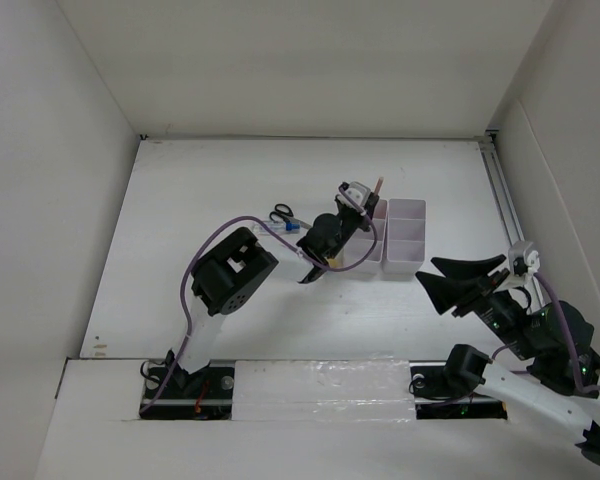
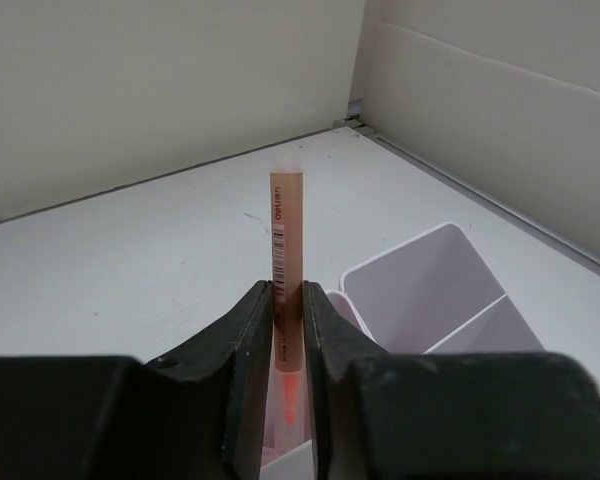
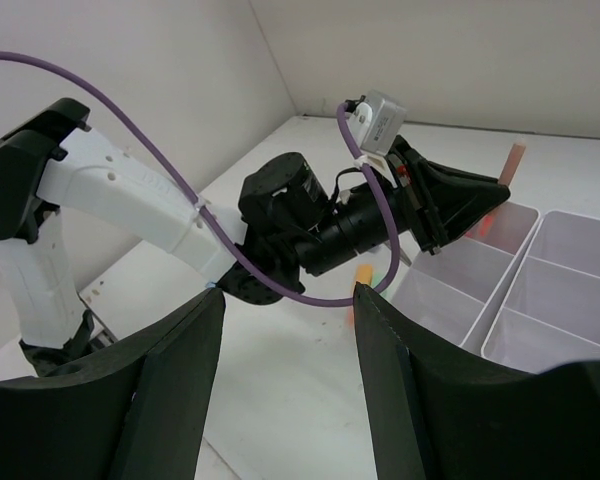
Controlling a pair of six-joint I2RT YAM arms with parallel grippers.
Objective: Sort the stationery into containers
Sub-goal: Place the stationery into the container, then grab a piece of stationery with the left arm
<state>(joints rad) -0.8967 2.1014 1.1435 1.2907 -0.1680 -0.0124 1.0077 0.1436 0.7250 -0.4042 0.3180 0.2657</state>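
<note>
My left gripper (image 1: 365, 207) is shut on a thin orange pen (image 2: 285, 225) with a barcode label. The pen stands nearly upright, its lower end down inside a far-left compartment of the white organiser (image 2: 420, 285). In the top view the pen (image 1: 378, 186) sticks up past the fingers, above the organiser (image 1: 406, 236). The right wrist view shows the same pen (image 3: 515, 160) over the organiser (image 3: 555, 290). My right gripper (image 1: 450, 280) hovers open and empty to the right of the organiser. Black-handled scissors (image 1: 282, 213) and a blue-capped tube (image 1: 288, 228) lie left of the organiser.
A yellow-orange highlighter (image 3: 362, 272) lies on the table beneath the left arm, near the organiser's left side. White walls enclose the table on the left, back and right. The left arm's purple cable (image 1: 205, 250) loops above the table.
</note>
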